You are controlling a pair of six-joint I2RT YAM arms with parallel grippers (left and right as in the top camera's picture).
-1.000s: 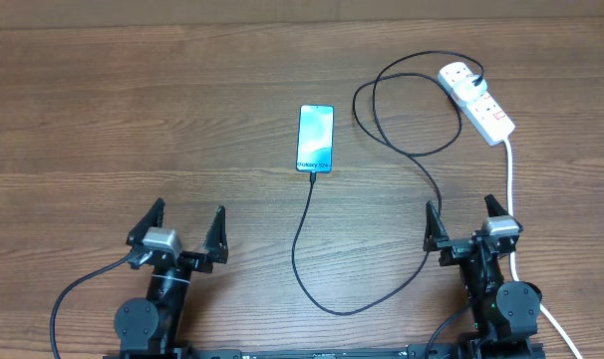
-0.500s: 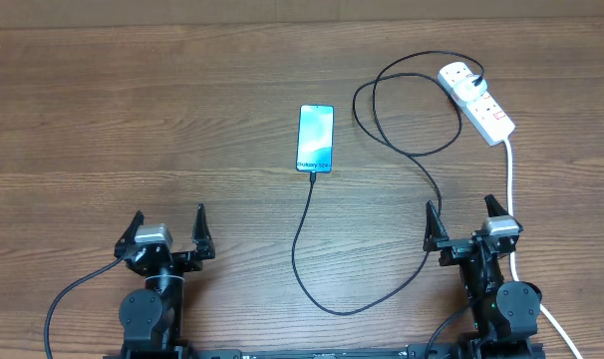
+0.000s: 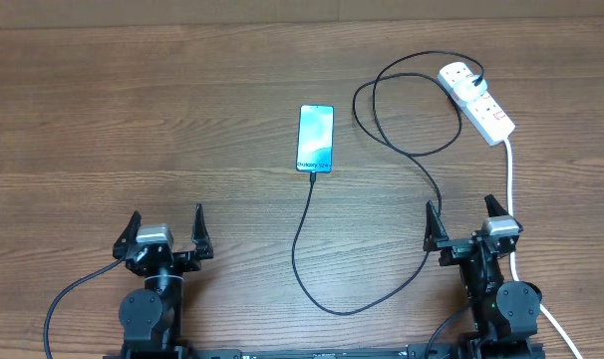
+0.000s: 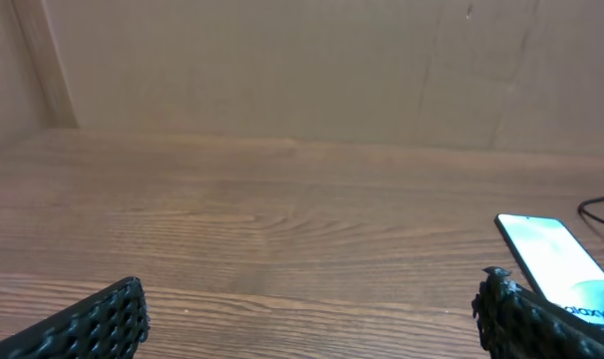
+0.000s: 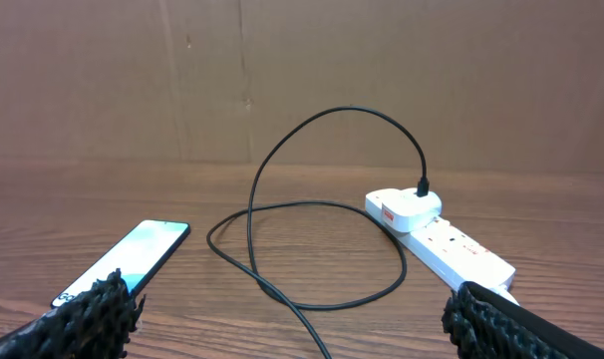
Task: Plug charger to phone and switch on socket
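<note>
**Cable in, arms parked, switch unclear**

From overhead I see both arms low in the frame, well apart from everything on the table. My left gripper [image 3: 163, 230] sits lower left with its fingers spread and nothing between them; my right gripper [image 3: 467, 220] sits lower right, likewise spread and empty. Both wrist views confirm it: only the dark finger edges show at the bottom corners, with nothing held between.

The phone [image 3: 317, 139] lies flat at upper centre, screen lit, its "Galaxy" end toward me. The charger [image 3: 300, 242] meets the middle of that near short edge, so I judge the connector is seated. From there the cable runs down, curves along the bottom of the frame, climbs to the right and loops before reaching the socket [image 3: 477, 101] at upper right. In the right wrist view the plug stands upright in the socket's [image 5: 444, 243] far end, cable arching over it.

That slack loop keeps the phone from being tugged. I can't tell from these views whether the red switch is on. The right arm is nearer the socket, so pressing the switch, if needed, would suit it.
</note>
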